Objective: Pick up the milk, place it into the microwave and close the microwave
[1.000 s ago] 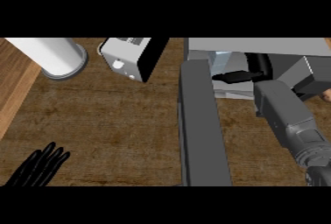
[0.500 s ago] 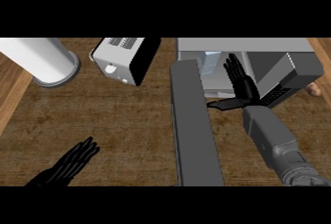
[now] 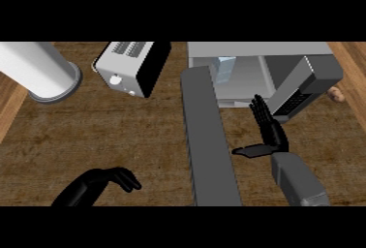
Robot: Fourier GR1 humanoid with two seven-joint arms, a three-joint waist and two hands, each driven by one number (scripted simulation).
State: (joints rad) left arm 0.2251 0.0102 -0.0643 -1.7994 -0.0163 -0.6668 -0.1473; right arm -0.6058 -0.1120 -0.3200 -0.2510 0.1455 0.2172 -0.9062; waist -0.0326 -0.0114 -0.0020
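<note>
The right hand stands open and empty before the microwave, fingers straight, thumb out. The milk sits inside it, behind the open door. The left hand curls on nothing.

Room to move around the open microwave

The microwave stands open, and its long grey door sticks out across the counter like a wall. The right hand, fingers straight, is in the open space before the microwave, right of the door. The milk seems to sit inside, near the left wall. Left of the door, the brown counter is bare and wide. A toaster and a white cylinder block the far left. The left hand, fingers curled, is low on that side.
</note>
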